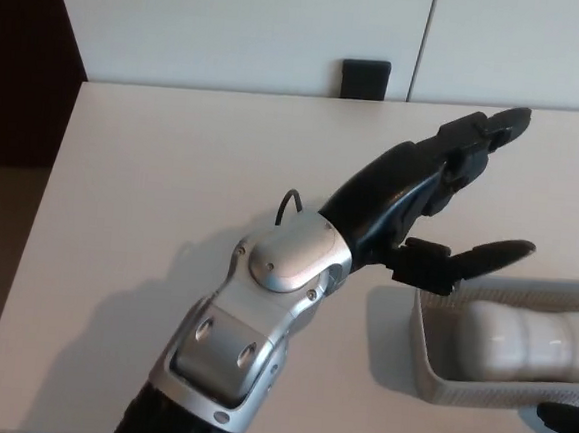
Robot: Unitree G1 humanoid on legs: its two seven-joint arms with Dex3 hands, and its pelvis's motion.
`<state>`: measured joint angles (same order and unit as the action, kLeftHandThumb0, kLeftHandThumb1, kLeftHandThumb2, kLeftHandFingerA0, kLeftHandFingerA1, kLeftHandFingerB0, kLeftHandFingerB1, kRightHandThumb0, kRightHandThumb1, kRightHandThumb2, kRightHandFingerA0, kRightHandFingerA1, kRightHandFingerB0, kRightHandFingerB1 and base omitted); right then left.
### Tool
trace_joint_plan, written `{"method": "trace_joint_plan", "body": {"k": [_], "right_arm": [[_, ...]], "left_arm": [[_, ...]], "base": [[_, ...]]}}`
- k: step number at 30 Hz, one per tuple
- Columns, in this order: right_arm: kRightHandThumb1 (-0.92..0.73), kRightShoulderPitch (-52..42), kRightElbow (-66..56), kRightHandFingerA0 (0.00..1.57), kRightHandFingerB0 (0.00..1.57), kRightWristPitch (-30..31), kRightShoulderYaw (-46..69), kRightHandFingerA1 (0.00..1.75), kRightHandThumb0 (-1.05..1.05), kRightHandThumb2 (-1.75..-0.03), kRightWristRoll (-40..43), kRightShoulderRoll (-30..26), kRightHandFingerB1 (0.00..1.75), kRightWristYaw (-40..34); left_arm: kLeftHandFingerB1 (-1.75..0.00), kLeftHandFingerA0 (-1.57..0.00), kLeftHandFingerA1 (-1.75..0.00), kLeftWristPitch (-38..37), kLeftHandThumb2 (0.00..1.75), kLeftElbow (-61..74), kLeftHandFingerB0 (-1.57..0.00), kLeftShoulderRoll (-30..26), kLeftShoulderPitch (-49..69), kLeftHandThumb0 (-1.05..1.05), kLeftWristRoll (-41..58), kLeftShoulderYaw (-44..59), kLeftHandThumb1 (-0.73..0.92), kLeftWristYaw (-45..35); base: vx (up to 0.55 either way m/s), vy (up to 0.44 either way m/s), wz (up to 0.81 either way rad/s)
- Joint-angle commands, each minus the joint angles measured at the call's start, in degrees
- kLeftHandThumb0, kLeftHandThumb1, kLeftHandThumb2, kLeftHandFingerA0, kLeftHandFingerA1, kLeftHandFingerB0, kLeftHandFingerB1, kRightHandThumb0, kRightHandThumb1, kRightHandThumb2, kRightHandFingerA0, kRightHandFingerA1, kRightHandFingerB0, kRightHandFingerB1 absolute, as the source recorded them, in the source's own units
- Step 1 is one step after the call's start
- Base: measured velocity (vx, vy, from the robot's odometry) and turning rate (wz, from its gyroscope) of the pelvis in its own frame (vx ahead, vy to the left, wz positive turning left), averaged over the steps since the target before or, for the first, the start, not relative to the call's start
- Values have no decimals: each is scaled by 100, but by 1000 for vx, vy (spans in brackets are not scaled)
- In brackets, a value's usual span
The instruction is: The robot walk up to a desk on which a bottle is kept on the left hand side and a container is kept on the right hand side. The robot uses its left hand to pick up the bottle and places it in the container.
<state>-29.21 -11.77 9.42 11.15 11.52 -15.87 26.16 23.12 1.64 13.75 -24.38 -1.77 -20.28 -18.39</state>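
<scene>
The white bottle (520,340) lies on its side inside the container (428,373), a pale woven basket at the desk's (171,187) right front edge. Above the container's left rim the left hand (441,208) hangs empty, thumb and fingers spread wide. Just beyond the container's near right corner a black bit of the right hand (566,421) shows; I cannot tell its state.

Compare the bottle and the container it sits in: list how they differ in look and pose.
The bottle is smooth, glossy and rounded with a ribbed waist; the container has a dull, textured wall. The bottle lies on its side, while the container sits upright and open-topped, holding it. Both are pale, off-white, and run out of the picture's right edge.
</scene>
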Motion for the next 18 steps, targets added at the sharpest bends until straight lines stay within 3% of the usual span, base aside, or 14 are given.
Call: {"method": "trace_joint_plan", "body": {"k": [1, 4, 5, 7, 8, 9, 11, 12, 18], "right_arm": [[-83, 297, -107, 28, 23, -74, 33, 42, -42, -64, 44, 10, 36, -151], [-83, 361, -66, 27, 23, -71, 19, 42, -42, -64, -8, -4, 36, -172], [-83, 369, -68, 27, 24, -60, 17, 42, -42, -64, -11, -1, 36, -177], [-83, 380, -69, 27, 24, -47, 16, 42, -42, -64, -15, 3, 36, -182], [-83, 399, -70, 27, 23, -25, 15, 42, -43, -64, -14, 6, 36, -183], [-83, 415, -93, 26, 23, 34, 23, 42, -43, -64, 20, 14, 36, -176], [-83, 414, -122, 26, 23, 83, 35, 42, -43, -64, 58, 23, 36, -166], [-83, 429, -108, 25, 22, 71, 31, 41, -44, -64, 47, 20, 35, -161], [-82, 476, -92, 26, 23, 71, -35, 41, -45, -64, -33, 59, 36, -190]], "left_arm": [[0, 0, 0, -28, 59, -171, 0, -116, -158, -89, 145, 126, 64, -70], [0, 0, 0, -52, 60, -196, 0, -126, -188, -87, 195, 162, 63, -90], [0, 0, 0, -58, 84, -196, 0, -126, -191, -89, 205, 160, 49, -101], [0, 0, 0, -66, 84, -198, 0, -125, -195, -89, 219, 159, 49, -116], [0, 0, 0, -67, 59, -186, 0, -139, -209, -92, 196, 139, 63, -118], [0, 0, 0, -71, 84, -163, 0, -160, -227, -90, 163, 102, 49, -124], [0, 0, 0, -76, 84, -151, 0, -167, -235, -90, 156, 81, 49, -133], [0, 0, 0, -72, 59, -137, 0, -177, -249, -89, 152, 72, 63, -140], [0, 0, 0, 24, 60, 99, 0, -369, -255, -87, 156, 69, 64, -238]], "base": [[0, 0, 0], [0, 0, 0], [0, 0, 0], [0, 0, 0], [0, 0, 0], [0, 0, 0], [0, 0, 0], [0, 0, 0], [0, 0, 0]]}}
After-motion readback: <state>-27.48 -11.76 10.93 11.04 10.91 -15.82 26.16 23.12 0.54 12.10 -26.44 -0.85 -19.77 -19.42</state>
